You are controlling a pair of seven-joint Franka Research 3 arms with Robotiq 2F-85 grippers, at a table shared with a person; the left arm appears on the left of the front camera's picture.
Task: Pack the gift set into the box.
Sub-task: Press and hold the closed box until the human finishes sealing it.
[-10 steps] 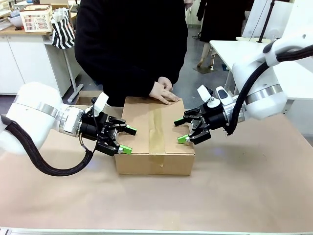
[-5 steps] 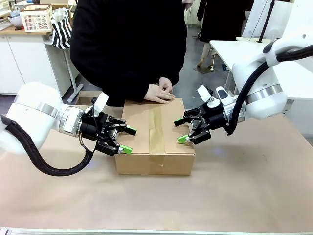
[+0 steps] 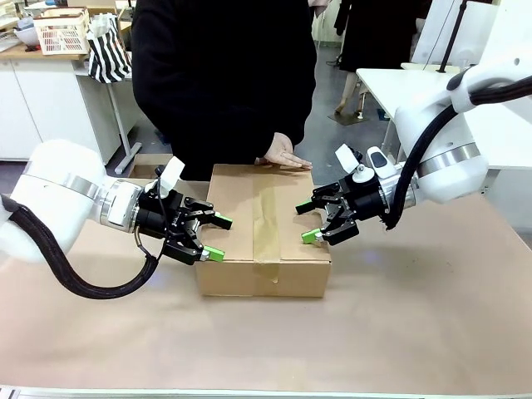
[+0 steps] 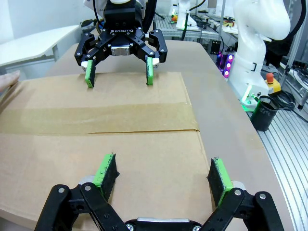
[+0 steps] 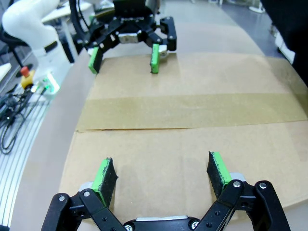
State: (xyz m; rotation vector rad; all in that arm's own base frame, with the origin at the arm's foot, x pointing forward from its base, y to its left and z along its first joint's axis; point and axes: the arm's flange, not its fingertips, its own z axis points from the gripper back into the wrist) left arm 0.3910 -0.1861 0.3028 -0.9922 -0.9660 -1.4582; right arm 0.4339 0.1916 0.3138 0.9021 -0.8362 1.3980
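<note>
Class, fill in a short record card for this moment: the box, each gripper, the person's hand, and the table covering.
box: closed, brown tape along top seam, on the table
left gripper: open, at the box's left side, holding nothing
right gripper: open, at the box's right side, holding nothing
person's hand: resting flat on the box's far edge
table covering: brown paper

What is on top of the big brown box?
Brown tape runs along the closed box, and a person's hand rests at its far edge. Both open grippers flank it. What is inside is hidden by the flaps.
</note>
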